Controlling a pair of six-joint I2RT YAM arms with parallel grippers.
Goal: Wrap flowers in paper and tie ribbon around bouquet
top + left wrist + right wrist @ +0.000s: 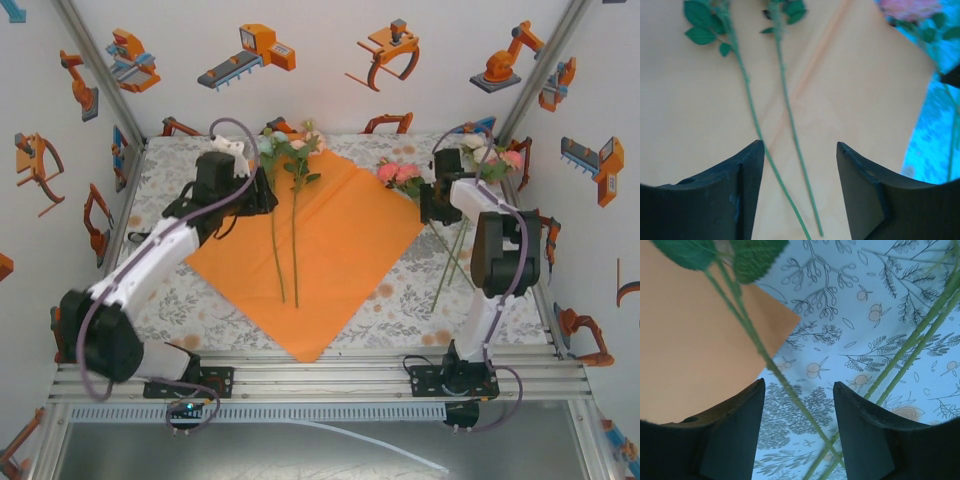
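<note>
Two long-stemmed flowers (296, 165) lying side by side on the orange paper (340, 250), set cornerwise mid-bench (200, 300); left claw (800, 150) parted, empty, above their stems; right claw (799, 387) likewise parted, empty, over loose stems (910, 350) beside the paper's corner.

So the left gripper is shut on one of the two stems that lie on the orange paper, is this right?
No. The left gripper is open, not shut on a stem: the left wrist view shows its fingers apart above the two stems, which lie free on the orange paper.
</note>
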